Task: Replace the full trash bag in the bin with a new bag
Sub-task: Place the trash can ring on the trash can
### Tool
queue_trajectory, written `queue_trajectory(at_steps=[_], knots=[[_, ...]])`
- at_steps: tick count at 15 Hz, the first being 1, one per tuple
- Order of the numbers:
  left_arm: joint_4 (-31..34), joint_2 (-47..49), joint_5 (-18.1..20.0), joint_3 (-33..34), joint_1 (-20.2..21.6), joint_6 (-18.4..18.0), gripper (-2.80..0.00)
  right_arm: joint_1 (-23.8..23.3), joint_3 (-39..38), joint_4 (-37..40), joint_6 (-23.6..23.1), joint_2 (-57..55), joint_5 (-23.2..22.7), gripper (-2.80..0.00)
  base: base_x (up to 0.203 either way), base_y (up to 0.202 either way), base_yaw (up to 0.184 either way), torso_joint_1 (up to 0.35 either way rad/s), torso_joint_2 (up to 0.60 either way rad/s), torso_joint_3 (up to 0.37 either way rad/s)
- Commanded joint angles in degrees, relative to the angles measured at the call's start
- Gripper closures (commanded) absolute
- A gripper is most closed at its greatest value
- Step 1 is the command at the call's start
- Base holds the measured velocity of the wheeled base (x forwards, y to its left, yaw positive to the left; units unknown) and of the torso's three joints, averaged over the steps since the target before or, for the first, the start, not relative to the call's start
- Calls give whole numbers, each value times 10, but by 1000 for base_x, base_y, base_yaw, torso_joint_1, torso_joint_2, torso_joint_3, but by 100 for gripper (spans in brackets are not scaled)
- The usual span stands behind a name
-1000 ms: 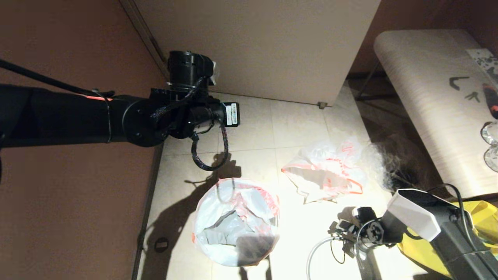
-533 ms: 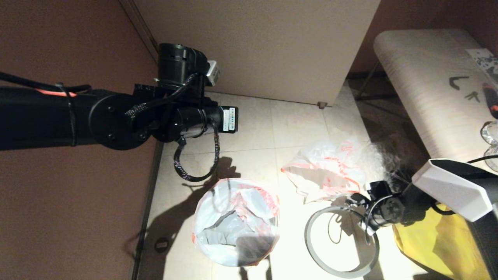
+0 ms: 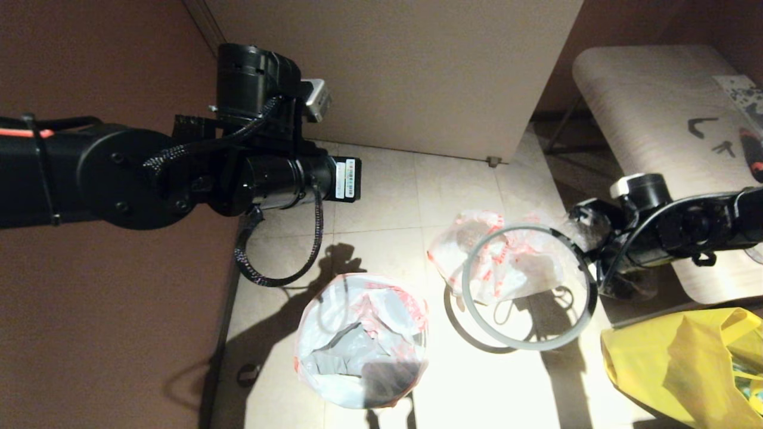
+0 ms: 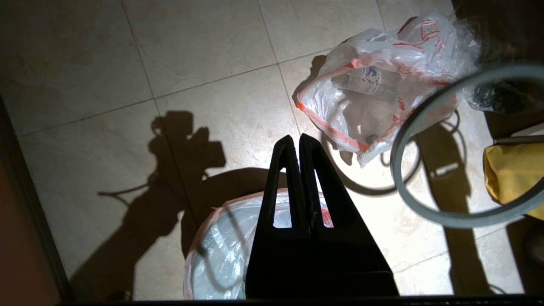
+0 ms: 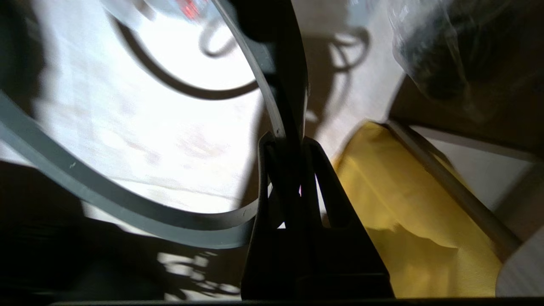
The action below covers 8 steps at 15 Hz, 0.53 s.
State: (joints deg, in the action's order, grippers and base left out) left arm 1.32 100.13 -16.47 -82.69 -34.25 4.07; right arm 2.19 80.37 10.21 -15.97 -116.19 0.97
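1. The left gripper (image 4: 299, 142) is held high above the floor (image 3: 381, 196), its jaws clenched on nothing, behind the bin (image 3: 361, 341), which is lined with the new bag (image 3: 334, 363).
2. The full trash bag (image 3: 506, 262) lies on the floor right of the bin, red print unreadable.
3. The grey rim ring (image 3: 527, 286) is gripped by the right gripper (image 5: 289, 140) above that bag.
4. A yellow bag (image 3: 685, 369) lies rightmost, beside the bench (image 3: 656, 131).
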Motion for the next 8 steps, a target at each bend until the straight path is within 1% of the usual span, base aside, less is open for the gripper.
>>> queue_trajectory(at_steps=[1,2,3,4,6,7,8], knots=[[1,-14,2,4,-2,1,0,11,81,116,54,55,-54,0,0,0,0,0,0,0],[1,-19,2,5,-1,1,0,29,116,186,89,58,-103,0,0,0,0,0,0,0],[0,-20,2,4,3,1,0,59,133,220,118,59,-136,0,0,0,0,0,0,0],[0,-23,2,4,5,1,0,89,141,223,148,52,-151,0,0,0,0,0,0,0],[0,-29,2,4,14,1,0,148,177,217,224,18,-157,0,0,0,0,0,0,0],[0,-32,2,4,17,1,0,176,203,214,253,-2,-156,0,0,0,0,0,0,0],[-1,-32,2,3,21,1,0,198,223,213,271,-22,-154,0,0,0,0,0,0,0]])
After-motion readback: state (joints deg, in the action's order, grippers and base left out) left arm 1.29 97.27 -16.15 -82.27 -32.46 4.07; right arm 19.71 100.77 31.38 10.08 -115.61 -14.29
